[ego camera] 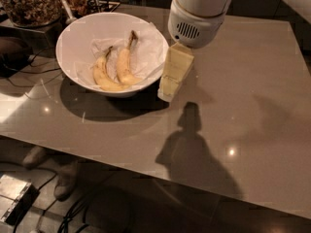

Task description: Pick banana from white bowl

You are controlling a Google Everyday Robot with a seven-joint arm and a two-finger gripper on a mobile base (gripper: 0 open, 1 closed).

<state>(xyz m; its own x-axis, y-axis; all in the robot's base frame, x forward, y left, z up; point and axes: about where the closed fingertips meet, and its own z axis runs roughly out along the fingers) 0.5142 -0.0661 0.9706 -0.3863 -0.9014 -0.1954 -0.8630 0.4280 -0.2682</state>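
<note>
Grey table [252,96] is carrying the white bowl [82,30] with the banana [124,66] lying inside, while the tool [169,89], how open I cannot tell, is hovering beside the rim, needing centring above the banana's middle.

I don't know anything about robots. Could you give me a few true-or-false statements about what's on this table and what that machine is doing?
1. Two bananas lie in the bowl: a long-stemmed banana and a hooked banana. True.
2. The tool is lifting a banana. False: both bananas lie in the bowl, and the tool hangs just outside its rim, over the table.
3. A jar of nuts stands beyond the bowl. True.
4. The bowl is lined with blue cloth. False: it is lined with crumpled white paper.
5. The bananas are peeled. False: both are in their yellow skins.
</note>
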